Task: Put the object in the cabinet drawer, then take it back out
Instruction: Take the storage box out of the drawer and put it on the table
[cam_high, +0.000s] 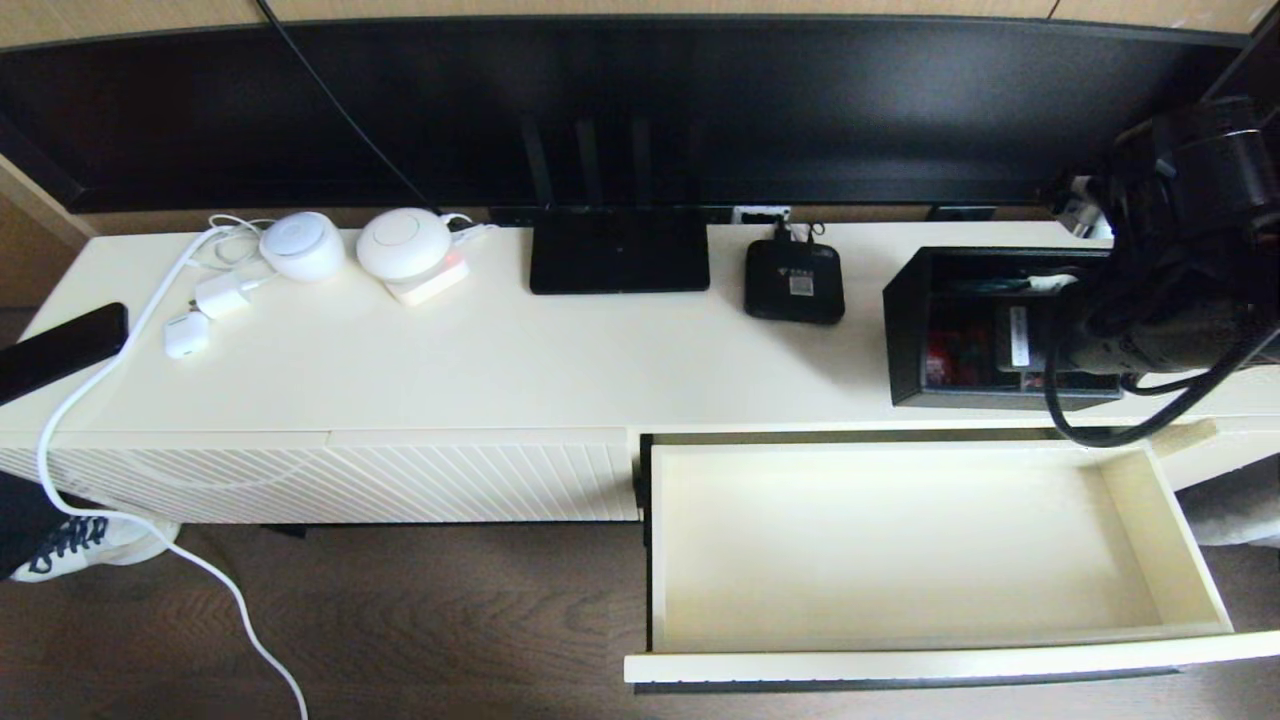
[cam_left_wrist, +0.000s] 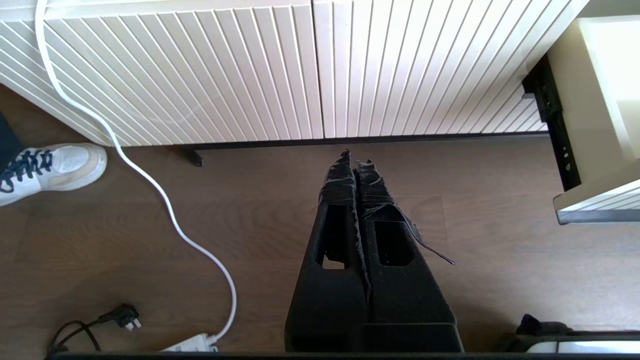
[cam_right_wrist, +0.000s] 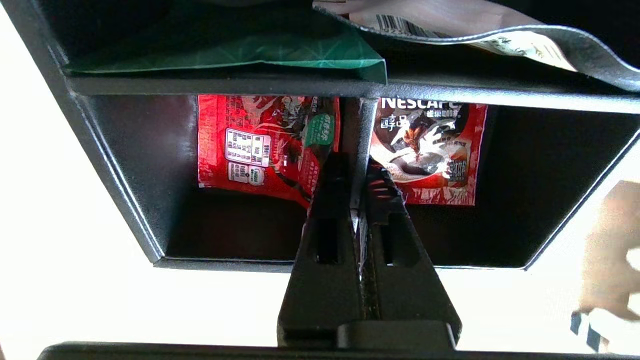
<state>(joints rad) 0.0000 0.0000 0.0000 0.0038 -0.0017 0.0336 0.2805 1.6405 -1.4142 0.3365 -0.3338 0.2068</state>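
Just above the cabinet top, behind the open, empty cabinet drawer (cam_high: 930, 545), hangs the organizer box (cam_high: 905, 330); the right gripper (cam_right_wrist: 359, 187) pinches its inner divider (cam_right_wrist: 356, 125). Left gripper (cam_left_wrist: 355, 162) pressed together, low above the floor.

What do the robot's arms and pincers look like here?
Both pincers are matte black with long, tapering fingers, each with an oblong cut-out slot. The left pincer has crinkled black tape round its tips, with a strip peeling loose. The right pincer has ribbed fingertips. The right arm is bulky, dark and cylindrical, with a white label and looping black cables.
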